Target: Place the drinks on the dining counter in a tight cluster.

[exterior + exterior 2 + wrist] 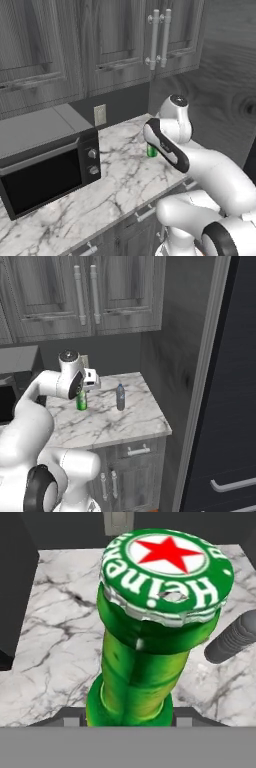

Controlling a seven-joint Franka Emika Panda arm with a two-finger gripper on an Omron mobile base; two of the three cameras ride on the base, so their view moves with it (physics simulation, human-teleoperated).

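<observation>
Dark grey wood-grain upper cabinets [75, 45] along far wall, long metal handles [159, 37] on the doors. Dark backsplash below with a pale outlet [100, 115]. White-grey veined marble counter [115, 185] under them, grey drawers [135, 451] and doors beneath with silver pulls. Black microwave [47, 167] at left on the counter. Tall grey wood panel [185, 356] at right end of the counter. Dark appliance front [232, 406] far right, curved handles low. Even, flat light.

Green bottle [140, 662] with red-starred cap, grey bottle [120, 397], grey-veined white counter [115, 423]
</observation>
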